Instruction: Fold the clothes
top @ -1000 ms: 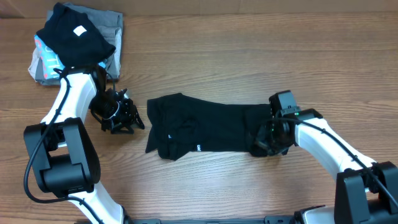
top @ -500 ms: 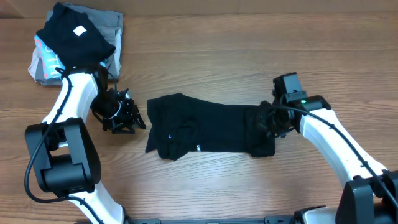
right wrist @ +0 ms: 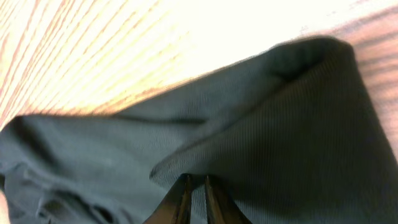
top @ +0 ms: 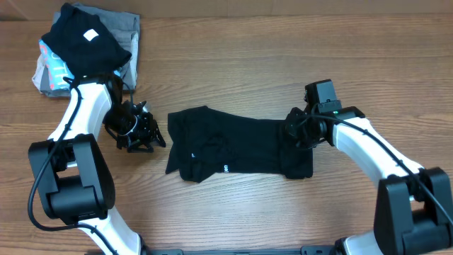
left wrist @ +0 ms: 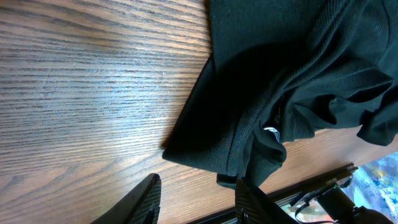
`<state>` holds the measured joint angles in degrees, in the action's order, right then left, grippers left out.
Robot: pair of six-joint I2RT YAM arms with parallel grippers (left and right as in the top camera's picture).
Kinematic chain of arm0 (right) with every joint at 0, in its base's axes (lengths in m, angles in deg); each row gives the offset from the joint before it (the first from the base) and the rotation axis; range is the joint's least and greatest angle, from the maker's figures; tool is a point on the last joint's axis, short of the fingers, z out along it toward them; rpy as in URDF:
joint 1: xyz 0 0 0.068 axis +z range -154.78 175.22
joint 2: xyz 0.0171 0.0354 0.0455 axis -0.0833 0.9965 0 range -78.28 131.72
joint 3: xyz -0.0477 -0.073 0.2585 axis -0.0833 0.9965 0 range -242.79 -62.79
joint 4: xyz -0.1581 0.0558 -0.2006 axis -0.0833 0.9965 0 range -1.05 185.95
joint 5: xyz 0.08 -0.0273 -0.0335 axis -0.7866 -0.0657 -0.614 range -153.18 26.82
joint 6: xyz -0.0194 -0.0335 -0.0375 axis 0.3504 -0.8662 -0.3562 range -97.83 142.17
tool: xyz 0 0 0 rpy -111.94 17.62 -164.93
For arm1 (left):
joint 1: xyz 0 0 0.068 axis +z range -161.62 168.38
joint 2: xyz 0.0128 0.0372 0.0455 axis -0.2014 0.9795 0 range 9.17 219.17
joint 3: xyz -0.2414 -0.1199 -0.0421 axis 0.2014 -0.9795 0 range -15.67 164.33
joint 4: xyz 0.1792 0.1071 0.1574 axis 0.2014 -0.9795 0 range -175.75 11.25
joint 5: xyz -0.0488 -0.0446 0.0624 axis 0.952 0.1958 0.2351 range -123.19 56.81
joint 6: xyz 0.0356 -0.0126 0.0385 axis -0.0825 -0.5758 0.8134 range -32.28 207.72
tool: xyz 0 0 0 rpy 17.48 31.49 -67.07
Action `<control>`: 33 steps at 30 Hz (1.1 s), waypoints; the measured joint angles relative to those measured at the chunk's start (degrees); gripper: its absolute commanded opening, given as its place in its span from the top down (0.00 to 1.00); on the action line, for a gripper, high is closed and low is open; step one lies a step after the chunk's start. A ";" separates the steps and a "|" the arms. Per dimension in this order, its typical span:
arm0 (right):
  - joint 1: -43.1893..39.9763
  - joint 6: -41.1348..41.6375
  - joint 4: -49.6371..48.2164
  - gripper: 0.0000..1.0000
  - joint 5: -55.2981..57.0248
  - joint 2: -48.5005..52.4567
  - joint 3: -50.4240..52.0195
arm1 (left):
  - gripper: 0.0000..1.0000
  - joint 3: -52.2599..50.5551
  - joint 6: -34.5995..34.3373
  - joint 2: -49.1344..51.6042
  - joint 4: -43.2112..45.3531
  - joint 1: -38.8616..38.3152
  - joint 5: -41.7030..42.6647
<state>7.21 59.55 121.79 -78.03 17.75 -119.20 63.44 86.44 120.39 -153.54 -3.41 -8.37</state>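
A black garment [top: 233,145] lies flat in the middle of the wooden table, its right end folded over. My right gripper [top: 296,131] is nearly shut just over the folded right edge of the garment [right wrist: 249,143] and holds nothing. My left gripper [top: 141,134] is open and empty, just left of the garment's left edge. In the left wrist view the open fingers [left wrist: 146,199] sit near the garment's corner [left wrist: 249,124].
A stack of folded clothes [top: 88,42], black on grey, sits at the back left corner over a colourful item [top: 51,60]. The table's front edge and a rail show in the left wrist view [left wrist: 323,186].
My right gripper has moved up a little and toward the back of the table, over the garment's right end. The left arm has not moved.
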 measured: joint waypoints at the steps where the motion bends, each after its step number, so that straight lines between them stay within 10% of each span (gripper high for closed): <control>1: 0.00 0.17 -1.33 0.87 0.02 0.90 0.00 | 0.58 0.00 0.00 0.00 0.00 0.00 0.00; 9: -0.39 0.46 -4.39 0.94 2.03 4.74 -0.09 | 0.57 0.00 -0.02 0.00 0.02 0.00 0.00; 25: -6.32 -8.41 34.73 0.83 3.91 -6.80 -16.04 | 0.57 0.00 0.00 0.00 0.04 -0.37 -0.02; 33: -5.46 -11.13 24.98 0.84 2.64 -6.47 -4.00 | 0.55 0.00 0.00 0.00 0.50 -0.37 -0.04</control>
<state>1.75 48.43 146.77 -75.39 11.28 -123.20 63.44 86.44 120.39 -153.03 -3.78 -8.42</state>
